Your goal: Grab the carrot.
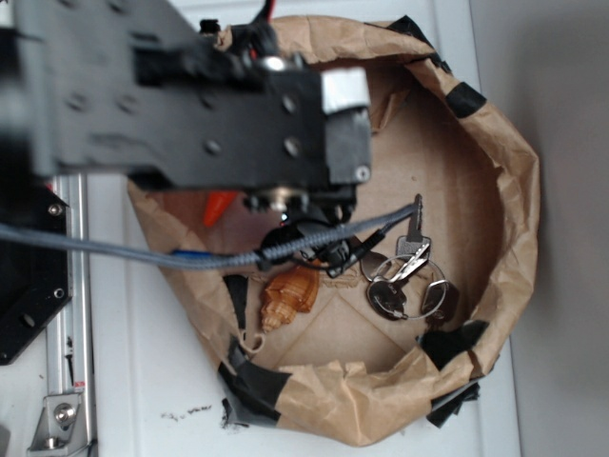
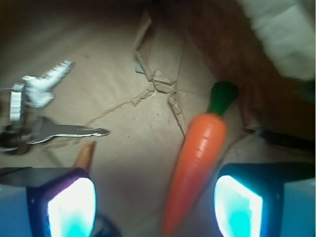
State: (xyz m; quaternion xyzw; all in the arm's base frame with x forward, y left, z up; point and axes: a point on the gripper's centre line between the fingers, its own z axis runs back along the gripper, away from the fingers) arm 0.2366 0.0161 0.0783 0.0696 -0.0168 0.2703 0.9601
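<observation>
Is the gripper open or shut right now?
Open. In the wrist view the gripper has both fingers spread wide, the carrot lying between them, apparently ungripped.

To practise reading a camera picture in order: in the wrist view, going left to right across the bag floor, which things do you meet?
Bunch of keys → amber tip of the seashell → crumpled fold in the paper → carrot, lying between the open gripper fingers.
</observation>
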